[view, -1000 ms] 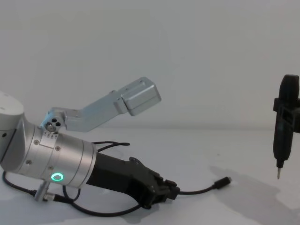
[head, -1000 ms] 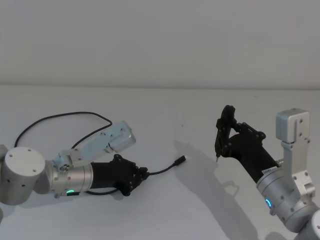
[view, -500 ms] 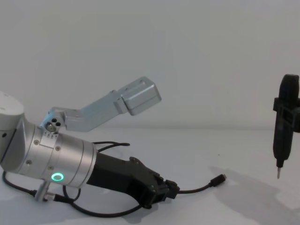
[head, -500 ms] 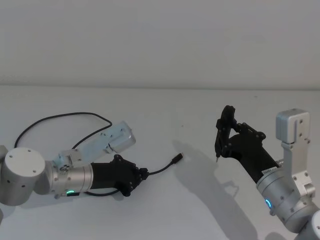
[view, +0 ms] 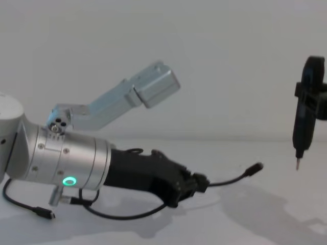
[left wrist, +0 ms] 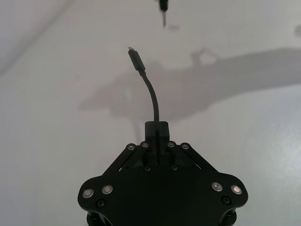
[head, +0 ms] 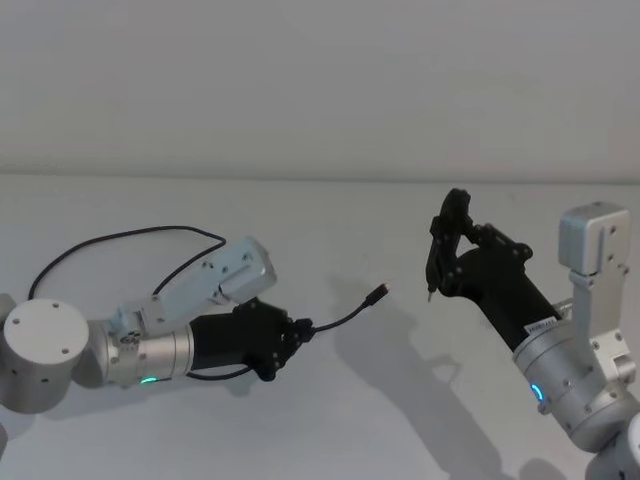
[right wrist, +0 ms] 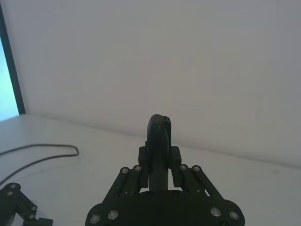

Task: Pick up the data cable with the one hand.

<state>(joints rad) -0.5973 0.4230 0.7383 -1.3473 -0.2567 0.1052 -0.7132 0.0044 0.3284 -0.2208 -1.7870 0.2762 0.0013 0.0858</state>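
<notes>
The data cable (head: pixel 338 319) is a thin black cord. My left gripper (head: pixel 298 330) is shut on it a short way behind the plug (head: pixel 379 292), which hangs free above the table. In the left wrist view the cord (left wrist: pixel 153 101) curves out from between the closed fingers (left wrist: pixel 156 129). The chest view shows the left gripper (view: pixel 199 181) lifted off the table, with the plug (view: pixel 255 167) pointing right. The rest of the cord loops back across the table (head: pixel 130 238). My right gripper (head: pixel 455 265) is shut on a black pen-like tool (head: pixel 440 250), held upright with its metal tip down.
The white table (head: pixel 330 420) runs back to a pale wall. The cable's other end (view: pixel 46 214) lies on the table under my left wrist. The tool's tip (view: pixel 297 164) hangs a short way to the right of the plug.
My left gripper has risen and moved right with the cable, lifting the plug off the table towards the tool. The right arm has shifted slightly up.
</notes>
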